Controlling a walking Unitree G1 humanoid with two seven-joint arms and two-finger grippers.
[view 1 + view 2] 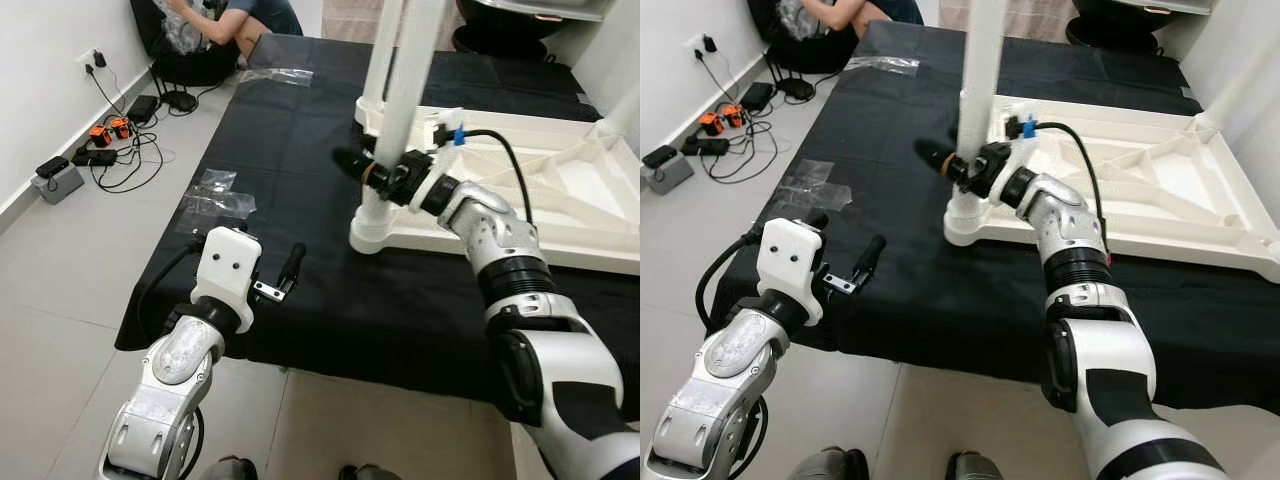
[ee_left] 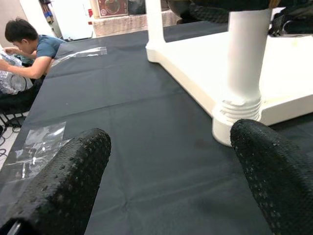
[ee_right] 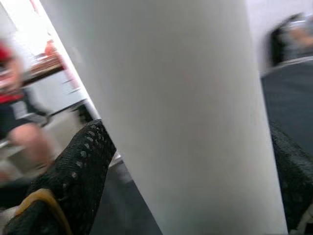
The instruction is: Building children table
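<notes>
Grey tiled floor (image 1: 60, 260) with black cloth (image 1: 300, 180) spread over a table on it, white wall at far left. Cables and chargers (image 1: 105, 150) along wall, off cloth's left edge. Person (image 1: 230, 25) crouched past cloth's far left corner, handling clear wrap. Clear plastic bags (image 1: 215, 200) on cloth near left edge; another plastic sheet (image 1: 275, 73) near far left corner. Left gripper (image 1: 275, 275) over cloth's near left corner, above fabric, touching nothing; jaws spread wide, both black fingers (image 2: 73, 181) apart in left wrist view with bare cloth between. Overturned white children table (image 1: 560, 200) lying top-down on right half of cloth, ribbed underside facing up. White table leg (image 1: 400, 110) upright at table's near left corner, base seated in threaded collar. Second leg (image 2: 154, 24) upright at far corner, seen in left wrist view. Right gripper (image 1: 375, 172) at lower part of near leg, just above collar; jaws closed around leg, one finger (image 3: 78, 171) on each side of white tube in right wrist view. Black cable (image 1: 510, 160) looping from right wrist over table edge.
</notes>
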